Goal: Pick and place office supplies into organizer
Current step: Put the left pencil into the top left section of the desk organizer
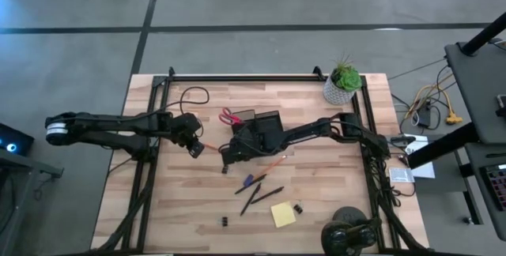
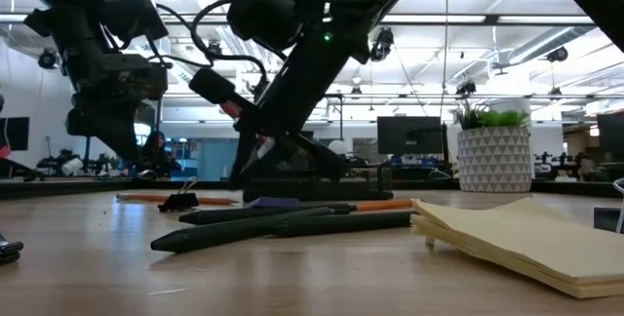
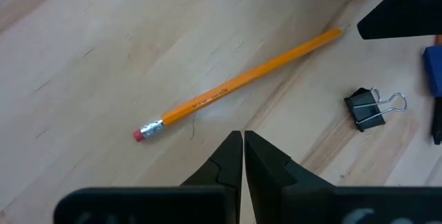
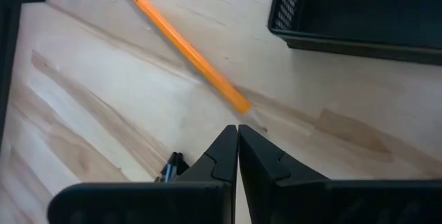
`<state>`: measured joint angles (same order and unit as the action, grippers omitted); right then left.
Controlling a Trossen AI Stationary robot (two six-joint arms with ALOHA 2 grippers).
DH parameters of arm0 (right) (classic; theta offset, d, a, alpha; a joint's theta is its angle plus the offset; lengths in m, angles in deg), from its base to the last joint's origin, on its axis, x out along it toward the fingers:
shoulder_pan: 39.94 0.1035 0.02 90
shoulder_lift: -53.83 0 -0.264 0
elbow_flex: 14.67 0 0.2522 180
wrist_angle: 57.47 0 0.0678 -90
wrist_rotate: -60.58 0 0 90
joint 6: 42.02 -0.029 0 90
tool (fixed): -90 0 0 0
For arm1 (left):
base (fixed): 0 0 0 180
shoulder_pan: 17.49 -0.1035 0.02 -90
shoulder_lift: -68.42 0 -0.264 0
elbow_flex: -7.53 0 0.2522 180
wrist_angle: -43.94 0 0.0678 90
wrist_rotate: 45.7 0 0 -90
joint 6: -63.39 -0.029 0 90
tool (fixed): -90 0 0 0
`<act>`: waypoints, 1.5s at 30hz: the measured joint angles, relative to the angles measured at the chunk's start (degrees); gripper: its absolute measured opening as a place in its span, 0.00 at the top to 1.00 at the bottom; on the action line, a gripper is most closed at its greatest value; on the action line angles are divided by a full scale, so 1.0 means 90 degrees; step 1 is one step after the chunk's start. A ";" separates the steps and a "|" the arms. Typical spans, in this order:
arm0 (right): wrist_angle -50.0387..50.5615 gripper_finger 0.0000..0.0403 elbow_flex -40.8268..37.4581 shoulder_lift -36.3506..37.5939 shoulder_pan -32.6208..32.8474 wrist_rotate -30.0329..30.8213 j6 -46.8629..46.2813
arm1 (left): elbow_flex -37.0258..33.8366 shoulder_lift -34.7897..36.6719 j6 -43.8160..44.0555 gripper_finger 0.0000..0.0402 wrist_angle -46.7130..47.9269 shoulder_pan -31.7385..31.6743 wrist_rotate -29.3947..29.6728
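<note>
Hovering over bare wood with both claws pinched shut, empty. Left claw (image 1: 196, 149) sits at 9 o'clock of the desk centre; its wrist view shows fingertips closed just short of an orange pencil (image 3: 238, 84) with a pink eraser and metal ferrule. A black binder clip (image 3: 366, 108) with wire handles lies near it. Right claw (image 1: 225, 160) hangs just below the organizer (image 1: 261, 126), beside a pencil end.

Supplies are scattered: red-handled scissors (image 1: 229, 117) at 10 o'clock of the organizer; dark pens (image 1: 261, 197) and a small blue-purple block (image 1: 249, 182) toward 6 o'clock; a yellow sticky-note pad (image 1: 283, 214) further down, with small clips by it.

Judgement: nothing is visibly picked yet. For the pencil, open the fingers first, straddle the shaft crosswise near mid-length, and descend square; its hexagonal painted shaft is slim and likely to roll on the smooth, planked desk (image 1: 332, 201). The organizer is black mesh-walled, rigid, low-rimmed.
</note>
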<state>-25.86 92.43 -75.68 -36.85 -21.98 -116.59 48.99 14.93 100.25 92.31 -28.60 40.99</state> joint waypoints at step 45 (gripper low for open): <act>-0.0075 0.98 -0.0179 0.0000 -0.0109 0.0002 0.0291 | -0.0007 -0.0179 0.0017 1.00 -0.0176 0.0000 0.0046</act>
<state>-26.54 90.82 -75.68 -37.83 -21.96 -113.97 48.93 13.32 100.41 90.73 -28.60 41.40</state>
